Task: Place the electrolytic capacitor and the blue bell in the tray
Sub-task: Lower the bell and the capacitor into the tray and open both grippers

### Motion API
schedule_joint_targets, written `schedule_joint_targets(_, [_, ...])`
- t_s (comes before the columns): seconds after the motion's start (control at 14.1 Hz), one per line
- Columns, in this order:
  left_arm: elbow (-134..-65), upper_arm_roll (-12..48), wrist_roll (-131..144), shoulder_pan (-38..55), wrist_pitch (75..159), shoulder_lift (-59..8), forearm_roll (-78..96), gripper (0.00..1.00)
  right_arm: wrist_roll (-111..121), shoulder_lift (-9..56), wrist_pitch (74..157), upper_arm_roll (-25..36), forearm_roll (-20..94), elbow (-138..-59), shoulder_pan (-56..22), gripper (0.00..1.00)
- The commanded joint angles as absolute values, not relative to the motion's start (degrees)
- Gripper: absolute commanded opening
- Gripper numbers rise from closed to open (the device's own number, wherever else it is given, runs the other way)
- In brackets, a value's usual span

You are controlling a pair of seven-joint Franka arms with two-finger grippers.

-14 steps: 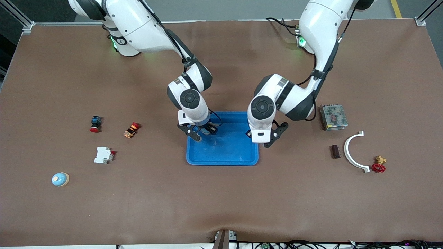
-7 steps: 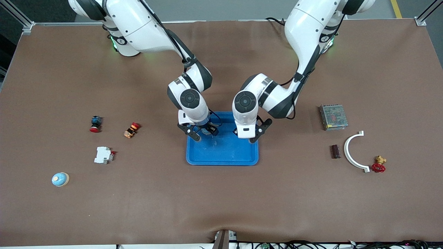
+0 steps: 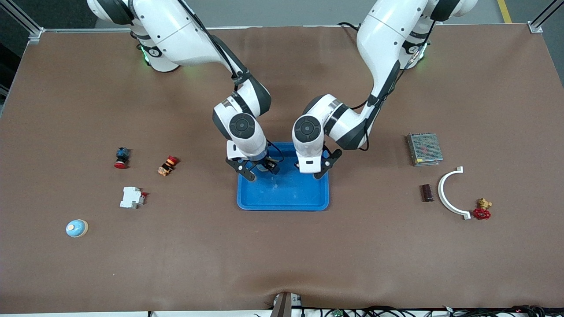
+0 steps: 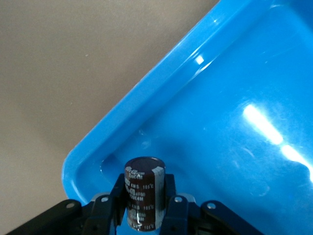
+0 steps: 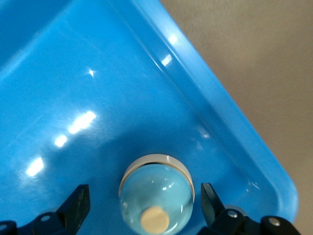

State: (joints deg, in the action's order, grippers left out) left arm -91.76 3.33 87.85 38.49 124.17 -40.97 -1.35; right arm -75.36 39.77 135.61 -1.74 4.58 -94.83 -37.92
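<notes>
A: Right arm's end of the counter (image 3: 282,255)?
B: Red push button (image 3: 121,157), orange switch (image 3: 168,165) near it, white breaker (image 3: 131,197) nearer the camera.
A: Left arm's end?
B: Grey mesh box (image 3: 424,149); white curved bracket (image 3: 446,193), red-handled valve (image 3: 482,209) just beside its end.

Brown table (image 3: 282,264), blue tray (image 3: 282,203)
</notes>
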Motion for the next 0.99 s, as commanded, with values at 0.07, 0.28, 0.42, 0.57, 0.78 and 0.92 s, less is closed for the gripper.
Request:
schedule_joint_targets(0.07, [-93.07, 2.9, 88.68, 39.11, 125.16, -40.25, -1.85, 0.17, -71.38, 35.26, 127.63, -1.41, 4.57, -92.99, -34.64, 1.0])
schedule_joint_targets(0.28, [-93.34, 2.9, 88.68, 39.11, 125.16, -40.25, -1.93, 0.17, -64.02, 32.09, 123.51, -1.23, 4.57, -93.25, -30.42, 1.0])
schedule_joint_targets(0.42, [-93.43, 2.9, 88.68, 39.11, 125.16, -40.52, -2.02, 0.17, -55.24, 29.81, 119.81, -0.79, 4.48, -93.43, -27.61, 1.0])
schedule_joint_targets(0.57, [-93.6, 2.9, 88.68, 39.11, 125.33, -40.6, -2.2, 0.18, -50.81, 27.61, 116.99, -0.27, 3.26, -93.69, -24.97, 1.0])
schedule_joint_targets(0.78, [-93.6, 2.9, 88.68, 39.11, 125.33, -40.61, -2.46, 0.39, -46.25, 25.76, 114.53, -0.18, -2.79, -93.78, -21.37, 1.0])
schedule_joint_targets(0.92, [-93.69, 2.9, 88.77, 39.11, 125.07, -40.52, -2.46, 0.78, -39.24, 25.14, 114.35, -0.26, -3.08, -93.61, -16.99, 1.0])
